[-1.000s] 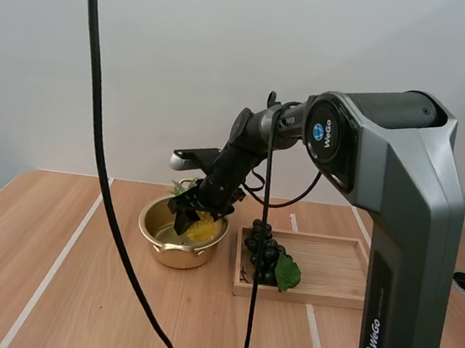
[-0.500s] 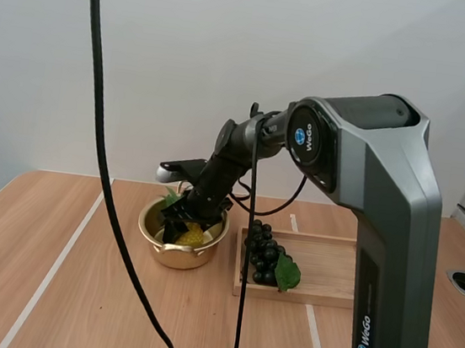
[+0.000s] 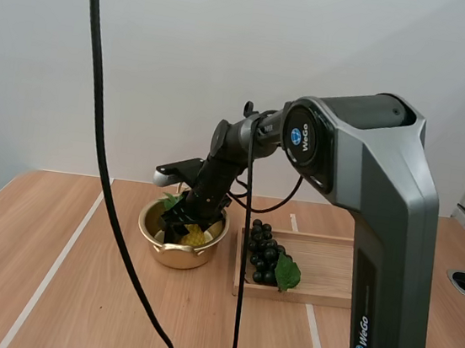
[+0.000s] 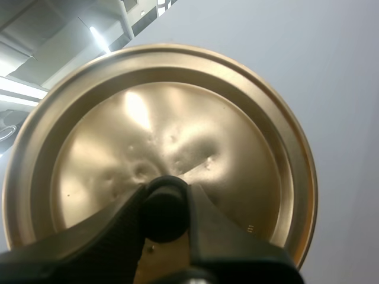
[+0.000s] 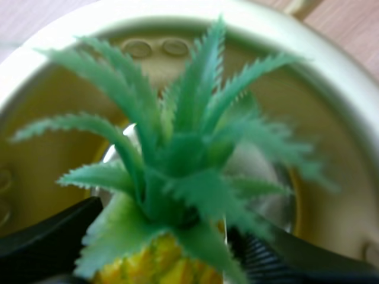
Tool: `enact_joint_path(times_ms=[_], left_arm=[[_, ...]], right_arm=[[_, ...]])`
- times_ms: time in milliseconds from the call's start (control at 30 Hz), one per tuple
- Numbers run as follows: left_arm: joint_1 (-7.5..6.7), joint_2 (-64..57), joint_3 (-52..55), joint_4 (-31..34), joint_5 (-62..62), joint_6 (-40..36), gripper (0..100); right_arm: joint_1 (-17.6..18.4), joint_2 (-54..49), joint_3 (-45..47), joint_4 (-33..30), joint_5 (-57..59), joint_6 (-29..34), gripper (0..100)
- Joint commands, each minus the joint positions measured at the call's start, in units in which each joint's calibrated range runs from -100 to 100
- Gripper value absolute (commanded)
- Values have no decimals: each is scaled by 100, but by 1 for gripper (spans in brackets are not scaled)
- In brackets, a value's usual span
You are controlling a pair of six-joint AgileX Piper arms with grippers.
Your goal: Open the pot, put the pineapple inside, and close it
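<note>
A gold pot [image 3: 161, 237] stands on the table left of the tray, its mouth uncovered. My right gripper [image 3: 182, 227] reaches down into it, open around the pineapple [image 3: 194, 236]. In the right wrist view the pineapple [image 5: 177, 195], yellow with a green spiky crown, sits between the black fingers [image 5: 47, 228] just over the pot's inside wall [image 5: 331, 177]. My left gripper [image 4: 166, 213] is shut on the black knob of the gold lid [image 4: 172, 142] and holds the lid up in the air, its top face toward the camera.
A wooden tray [image 3: 331, 271] lies right of the pot, with a bunch of dark grapes [image 3: 266, 256] and a green leaf at its left end. Bare wooden table spreads in front and to the left.
My right arm has come down a little deeper into the pot. The tray and grapes have not moved.
</note>
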State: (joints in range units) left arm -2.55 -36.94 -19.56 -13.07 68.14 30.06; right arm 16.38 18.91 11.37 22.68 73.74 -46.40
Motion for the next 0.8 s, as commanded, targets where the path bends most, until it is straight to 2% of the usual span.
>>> enact_joint_path(times_ms=[0,767], left_arm=[[-7,52,-29,101,-55,-27,0],[-7,141,-29,167,78,-27,0]], right_arm=[[-35,-67,9,-253,-50,-139,100],[-35,-1766,-116,-491,-114,-77,100]])
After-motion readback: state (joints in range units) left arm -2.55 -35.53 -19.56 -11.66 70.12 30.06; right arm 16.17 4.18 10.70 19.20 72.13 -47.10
